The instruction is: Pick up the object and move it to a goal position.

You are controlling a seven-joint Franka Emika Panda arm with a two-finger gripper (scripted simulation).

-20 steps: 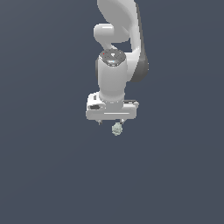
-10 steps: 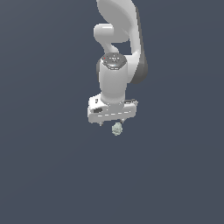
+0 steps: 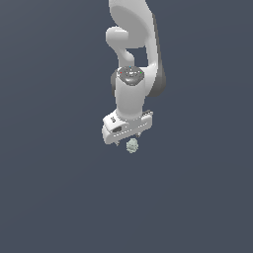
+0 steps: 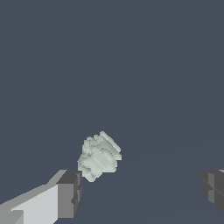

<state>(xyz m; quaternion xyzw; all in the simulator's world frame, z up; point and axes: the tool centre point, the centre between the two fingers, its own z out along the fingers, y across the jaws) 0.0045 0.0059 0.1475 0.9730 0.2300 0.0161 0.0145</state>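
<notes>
One small pale grey-green, lumpy, roundish object [image 3: 132, 146] with a mottled surface was all I had to work with, set against a plain dark slate-grey ground [image 3: 59, 197]. I logged it just below the white Panda gripper [image 3: 129, 140] in the exterior view, close under the gripper's body and slightly toward the exterior view's right of its centre.

In the wrist view the same object [image 4: 99, 156] sat near one dark grey finger pad [image 4: 70, 192], touching it or just beside it; I could not tell which. The other pad [image 4: 213, 187] stood well apart from the object. The jaws were spread wide, with nothing pinched between them.

I judged the step in hand to be the approach for the grasp, the pick not yet made. The next move, in my judgement, called for centring the object between the pads, then closing gently, as so small and lumpy a thing could slip out sideways. No goal marker was visible to me.
</notes>
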